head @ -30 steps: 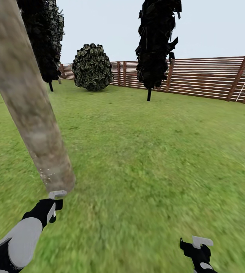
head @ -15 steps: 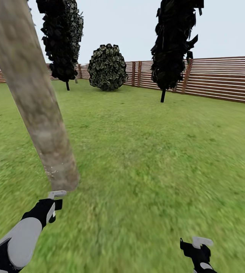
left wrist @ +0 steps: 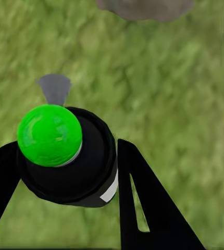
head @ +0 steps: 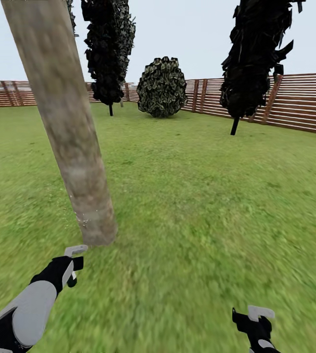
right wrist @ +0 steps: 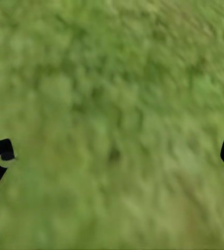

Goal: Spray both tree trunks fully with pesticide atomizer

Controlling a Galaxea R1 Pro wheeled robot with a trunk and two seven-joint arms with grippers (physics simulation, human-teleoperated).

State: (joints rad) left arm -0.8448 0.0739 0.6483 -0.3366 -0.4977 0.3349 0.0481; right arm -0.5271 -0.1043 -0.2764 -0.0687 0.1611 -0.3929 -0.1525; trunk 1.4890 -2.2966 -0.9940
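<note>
Pale grey-beige, mottled tree trunk rises from the green lawn just ahead of the left gripper — its black fingers clamp the dark, round pesticide atomizer with a bright green cap, the trunk's base close beyond. Right gripper hangs spread wide and empty over grass. Brown slatted fence lines the far edge.
</note>
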